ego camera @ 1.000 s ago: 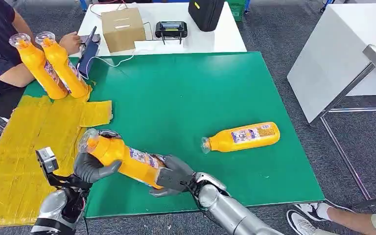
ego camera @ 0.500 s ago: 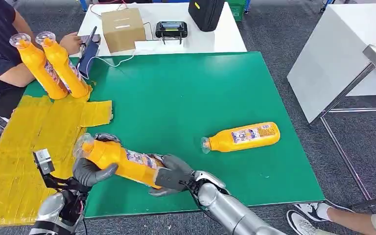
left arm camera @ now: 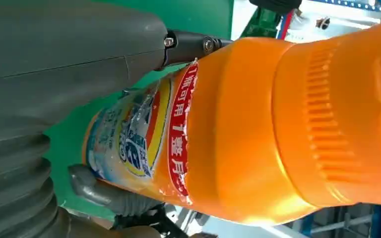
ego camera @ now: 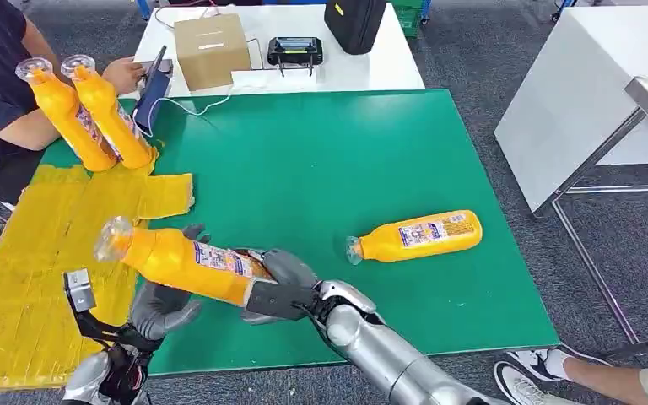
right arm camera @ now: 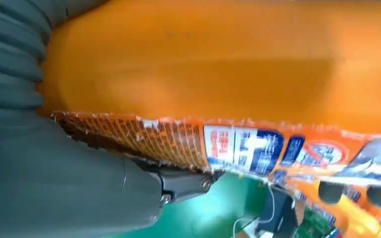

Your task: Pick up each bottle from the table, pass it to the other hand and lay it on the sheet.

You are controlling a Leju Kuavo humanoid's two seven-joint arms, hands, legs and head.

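Far left of both hands, two orange bottles (ego camera: 89, 114) lean together at the far end of the yellow sheet (ego camera: 25, 287). The left hand (ego camera: 162, 305) sits under the held bottle (ego camera: 181, 262), fingers spread open. This bottle is lifted off the green worktop (ego camera: 321, 169), tilted, cap end out over the sheet's edge. The right hand (ego camera: 274, 287) clasps its base, thumb and fingers wrapped around. Well to the right of that hand, another bottle (ego camera: 418, 236) lies on its side on the worktop.
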